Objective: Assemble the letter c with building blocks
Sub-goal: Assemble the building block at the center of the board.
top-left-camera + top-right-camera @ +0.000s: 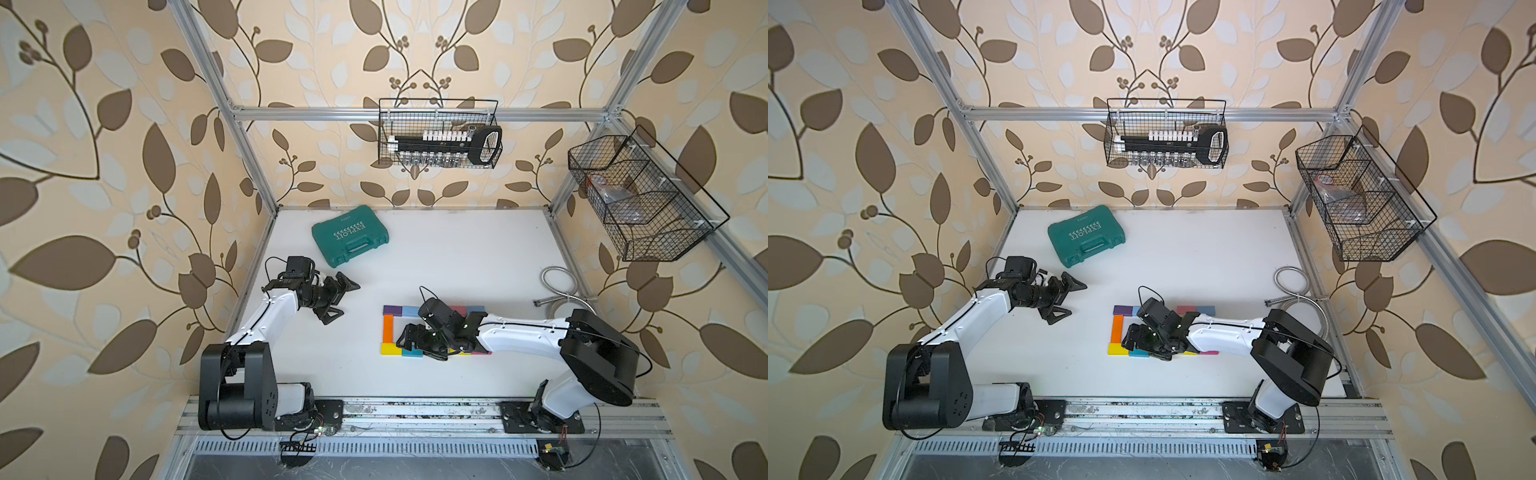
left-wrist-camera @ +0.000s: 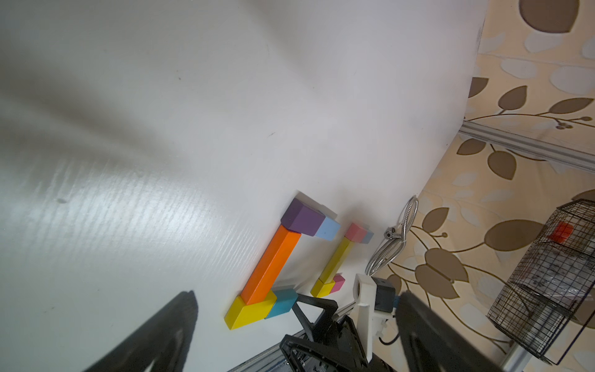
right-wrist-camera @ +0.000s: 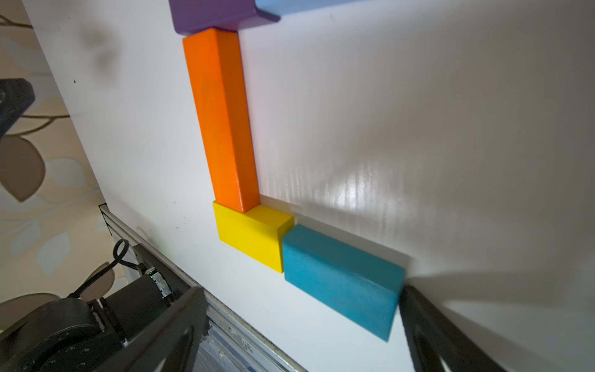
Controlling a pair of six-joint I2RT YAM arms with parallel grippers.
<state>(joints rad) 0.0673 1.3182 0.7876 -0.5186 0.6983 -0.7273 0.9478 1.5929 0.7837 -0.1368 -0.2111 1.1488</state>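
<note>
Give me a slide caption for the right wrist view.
Open right gripper by the teal block; yellow block, orange block and purple block form the C's spine.

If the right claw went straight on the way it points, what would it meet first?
The open right claw would probably meet the teal block just ahead between its fingers first; the yellow block sits beyond. How high it hovers is unclear.

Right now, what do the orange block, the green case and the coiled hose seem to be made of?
Orange block: likely painted wood, matte; faint streaks show under the colour.
Green case: moulded plastic, slight sheen, moulded handle.
Hose: metal, bright and ribbed like flexible steel.
</note>
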